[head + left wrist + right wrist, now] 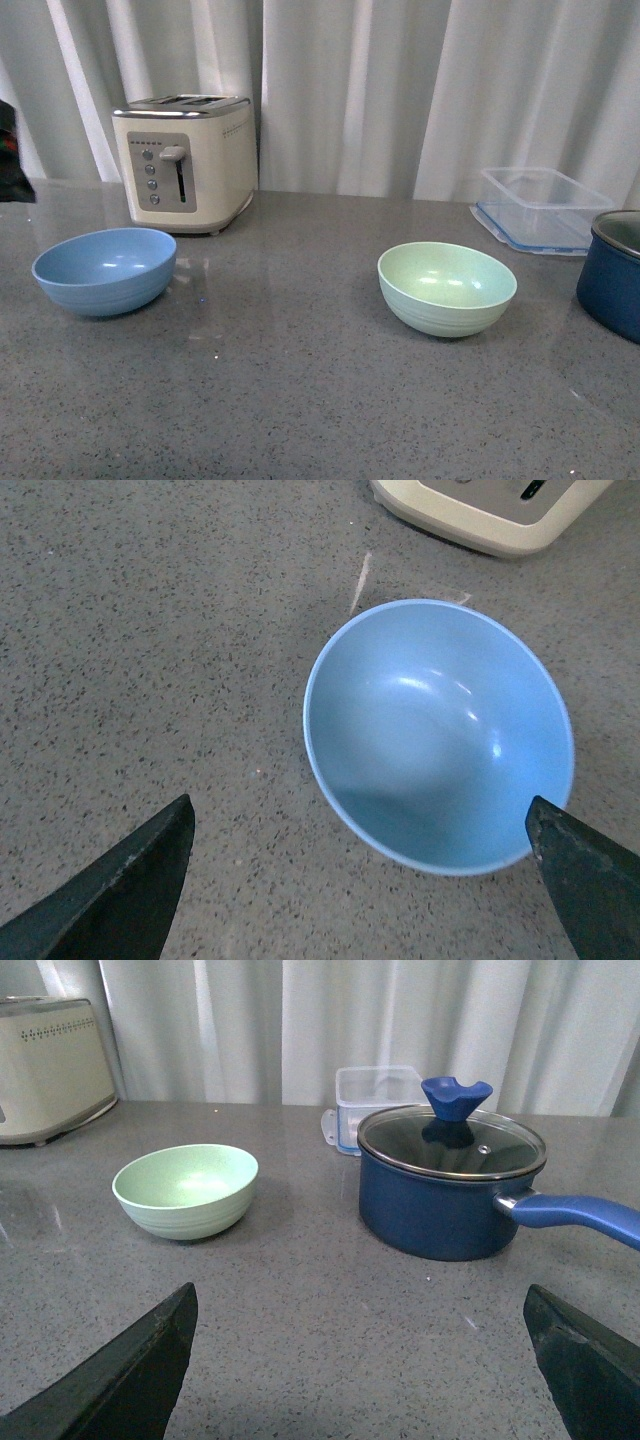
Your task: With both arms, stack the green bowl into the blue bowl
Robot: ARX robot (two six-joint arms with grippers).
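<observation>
One toaster (185, 160) behind blue bowl (104, 270); navy pot (612, 280) near green bowl (447, 288).

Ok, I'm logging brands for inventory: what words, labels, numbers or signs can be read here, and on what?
None can be read.
The toaster has round buttons and a row of tiny marks on its panel, too small to read.
The blue bowl, green bowl, navy pot and clear container show no writing.

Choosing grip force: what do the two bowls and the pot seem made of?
The green bowl and blue bowl: likely matte plastic, soft dull highlights, faint ridges. The pot: probably coated metal, navy sheen; its lid looks glass, see-through, metal-rimmed.
</observation>
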